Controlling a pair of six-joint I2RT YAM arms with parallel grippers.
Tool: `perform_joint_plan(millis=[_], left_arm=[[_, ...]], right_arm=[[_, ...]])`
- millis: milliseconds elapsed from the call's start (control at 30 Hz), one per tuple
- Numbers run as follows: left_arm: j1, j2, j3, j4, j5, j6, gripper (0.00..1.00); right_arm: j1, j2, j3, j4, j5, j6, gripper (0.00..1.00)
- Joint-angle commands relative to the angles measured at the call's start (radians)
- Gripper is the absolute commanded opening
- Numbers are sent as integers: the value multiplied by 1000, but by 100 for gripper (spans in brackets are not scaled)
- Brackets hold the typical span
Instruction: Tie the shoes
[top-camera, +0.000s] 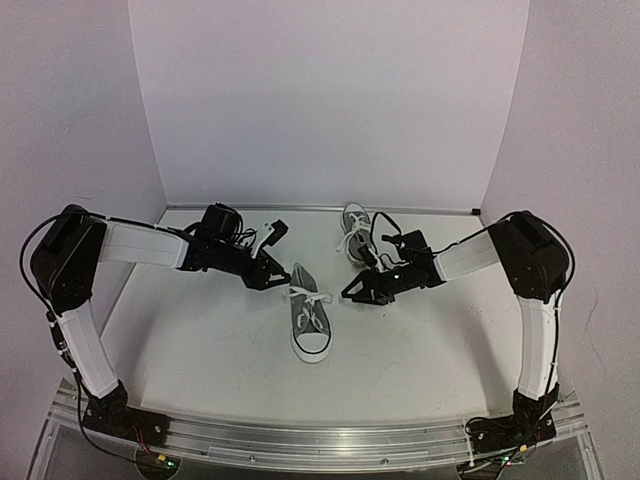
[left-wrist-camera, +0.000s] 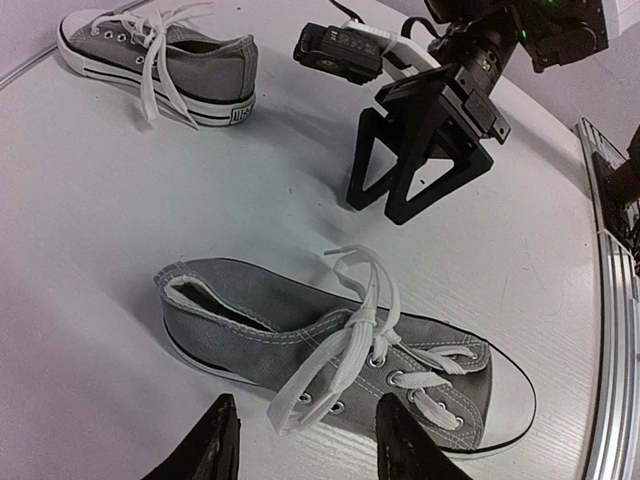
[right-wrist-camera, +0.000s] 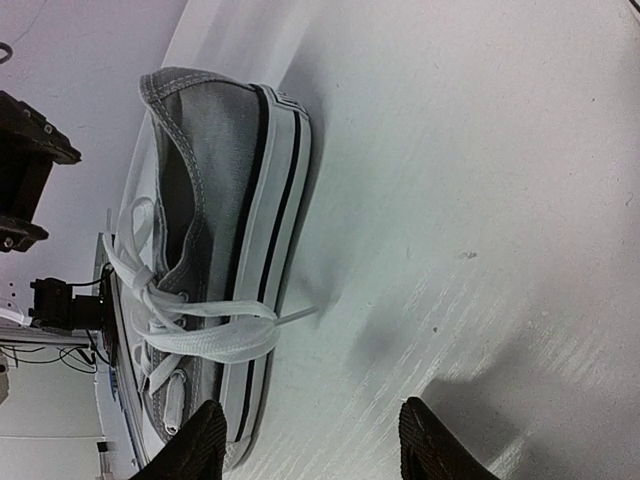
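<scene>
Our left gripper (left-wrist-camera: 310, 448) hangs spread over the loose lace (left-wrist-camera: 352, 338) of the near shoe (top-camera: 310, 322), which lies between the 2 grippers; we judge a pinch on that lace comes next. Our right gripper (right-wrist-camera: 310, 452) stands spread beside its sole (right-wrist-camera: 272, 200). The right wrist view misses the 2nd shoe (left-wrist-camera: 165, 60), which the left wrist view shows.

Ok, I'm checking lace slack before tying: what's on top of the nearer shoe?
White laces cross loosely over the nearer shoe, one end hanging over its side. They cover most of the tongue; the insole can't be seen.
</scene>
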Motion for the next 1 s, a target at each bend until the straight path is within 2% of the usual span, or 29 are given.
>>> perform_joint_plan(millis=[0,567,700,967], left_arm=[[4,32,40,22,69,9,46],[5,121,102,-12,121,4,42],[5,118,105,-47,144,12,35],[5,91,76,-56,158,0,34]], right_arm=[[5,35,62,15,-32,-7,56],[8,45,80,15,-37,-3,56],[8,45,80,15,-37,-3,56],[9,44,77,16,-37,-4,56]])
